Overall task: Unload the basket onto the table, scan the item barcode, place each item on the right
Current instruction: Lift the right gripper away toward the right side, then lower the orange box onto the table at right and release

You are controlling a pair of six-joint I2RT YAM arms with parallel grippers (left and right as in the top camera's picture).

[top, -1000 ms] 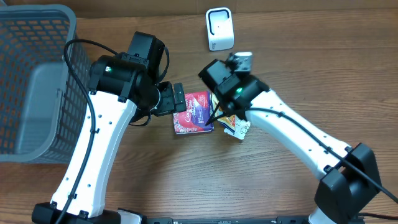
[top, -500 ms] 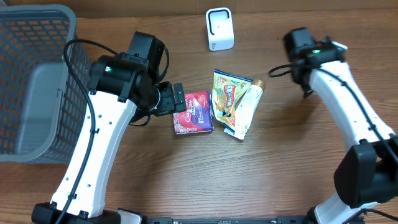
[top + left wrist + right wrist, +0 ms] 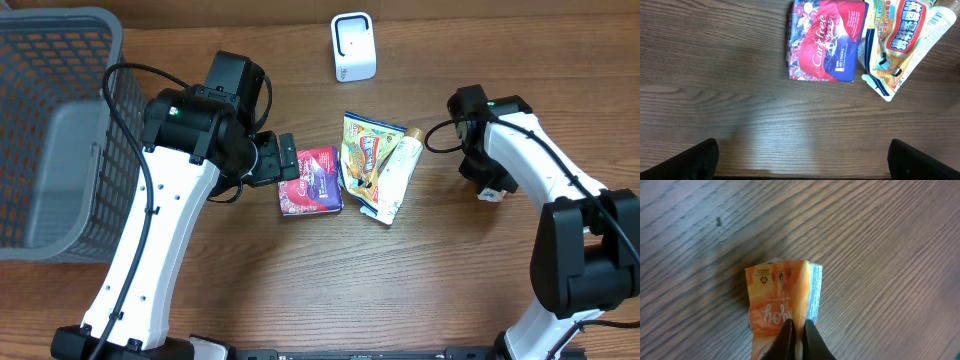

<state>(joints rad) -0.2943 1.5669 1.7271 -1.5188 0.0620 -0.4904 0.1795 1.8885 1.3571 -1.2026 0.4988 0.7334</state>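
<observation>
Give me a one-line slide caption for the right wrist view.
Right gripper shut on the edge of a small orange packet, seen against the wooden table.

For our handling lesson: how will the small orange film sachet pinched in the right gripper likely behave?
The small orange film sachet is creased where the right gripper pinches it, so it is probably thin and floppy. It stands out from a narrow pinch, so it is likely light. Its silvery edge suggests smooth film that might slip.
</observation>
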